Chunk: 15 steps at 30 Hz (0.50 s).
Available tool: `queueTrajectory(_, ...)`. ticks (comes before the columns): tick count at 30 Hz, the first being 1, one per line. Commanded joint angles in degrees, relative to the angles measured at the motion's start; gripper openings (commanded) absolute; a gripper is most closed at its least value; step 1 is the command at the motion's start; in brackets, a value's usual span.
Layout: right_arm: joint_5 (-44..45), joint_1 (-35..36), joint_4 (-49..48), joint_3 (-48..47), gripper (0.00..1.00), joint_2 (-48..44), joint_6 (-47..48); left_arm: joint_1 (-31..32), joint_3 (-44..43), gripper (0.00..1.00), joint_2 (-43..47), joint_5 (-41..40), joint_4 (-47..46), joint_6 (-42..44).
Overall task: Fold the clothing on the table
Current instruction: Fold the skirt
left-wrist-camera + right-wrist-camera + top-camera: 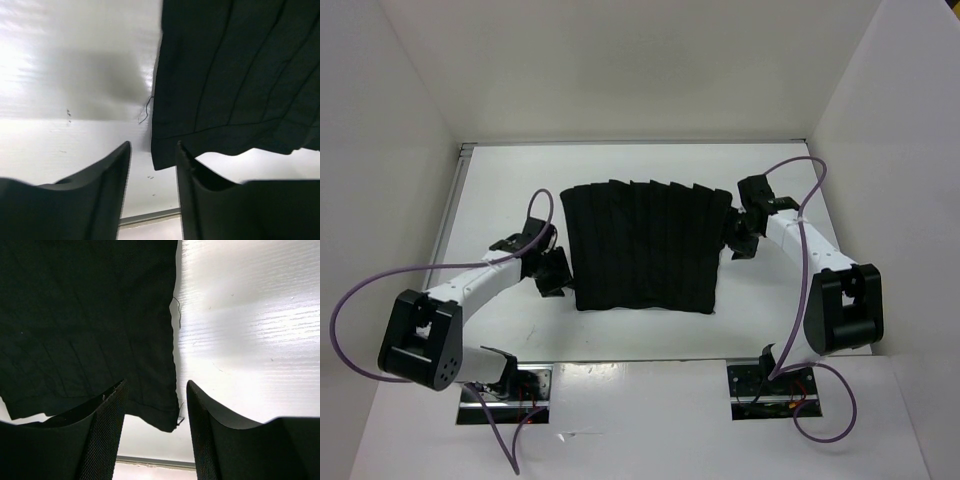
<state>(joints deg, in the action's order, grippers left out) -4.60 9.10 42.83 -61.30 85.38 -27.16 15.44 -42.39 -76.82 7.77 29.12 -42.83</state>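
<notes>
Black pleated cloth, the skirt [645, 245] lies flat at the centre of the table [520, 175]; it looks soft, light and limp, so it will probably sag when lifted. The left gripper [557, 270] at its 8 o'clock corner and the right gripper [740, 238] at its 3 o'clock edge both gape, holding nothing; pinching the corners seems best.

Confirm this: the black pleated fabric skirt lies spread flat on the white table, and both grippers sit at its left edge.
Not both. The black pleated fabric skirt does lie spread flat on the plain white table, but only the left gripper sits at its left edge; the right gripper sits at its right edge, as the top external view shows.
</notes>
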Motion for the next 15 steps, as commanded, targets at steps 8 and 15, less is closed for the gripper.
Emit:
queueTrajectory(8,1.88,-0.84,2.26,0.92,0.56,-3.65,-0.53,3.8,1.43,0.41,-5.71,2.16,-1.53,-2.7)
queueTrajectory(15,0.56,-0.84,2.26,3.46,0.56,-4.7,-2.28,5.73,1.43,0.28,-8.61,4.0,-4.69,-3.84)
